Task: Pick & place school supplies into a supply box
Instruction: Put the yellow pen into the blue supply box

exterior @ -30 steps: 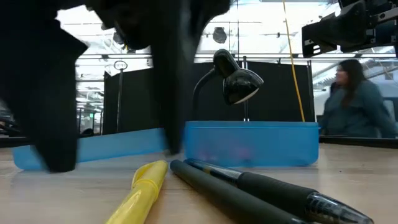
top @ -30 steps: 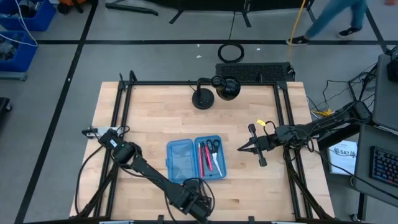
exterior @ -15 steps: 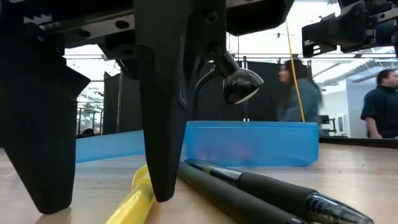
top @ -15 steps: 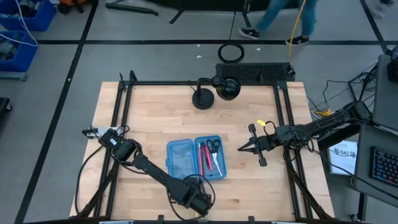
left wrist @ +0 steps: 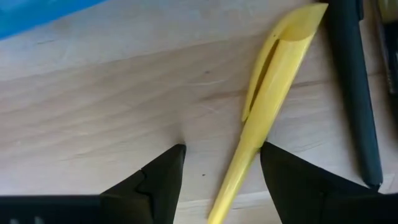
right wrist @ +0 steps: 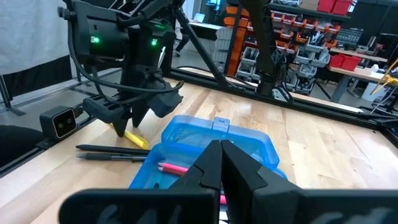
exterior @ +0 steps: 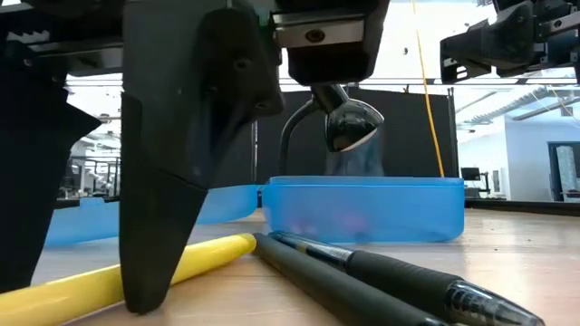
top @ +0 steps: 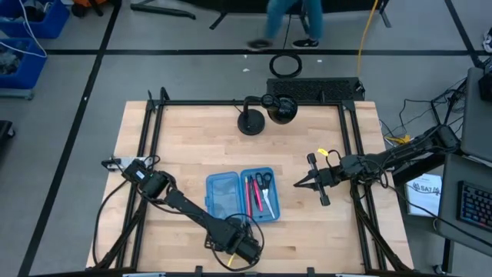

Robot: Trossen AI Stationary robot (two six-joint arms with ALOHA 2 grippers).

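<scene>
Left gripper (left wrist: 219, 163) stands at the table's six o'clock edge, jaws wide, straddling the thin yellow plastic pen (left wrist: 261, 118) lying on wood; right gripper (top: 298, 184), jaws closed, waits at three o'clock.

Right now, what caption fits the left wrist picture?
Open left gripper straddles a yellow pen lying on the wooden table.

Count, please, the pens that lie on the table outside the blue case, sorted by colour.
yellow pen: 1
black pens: 2
Total: 3
</scene>
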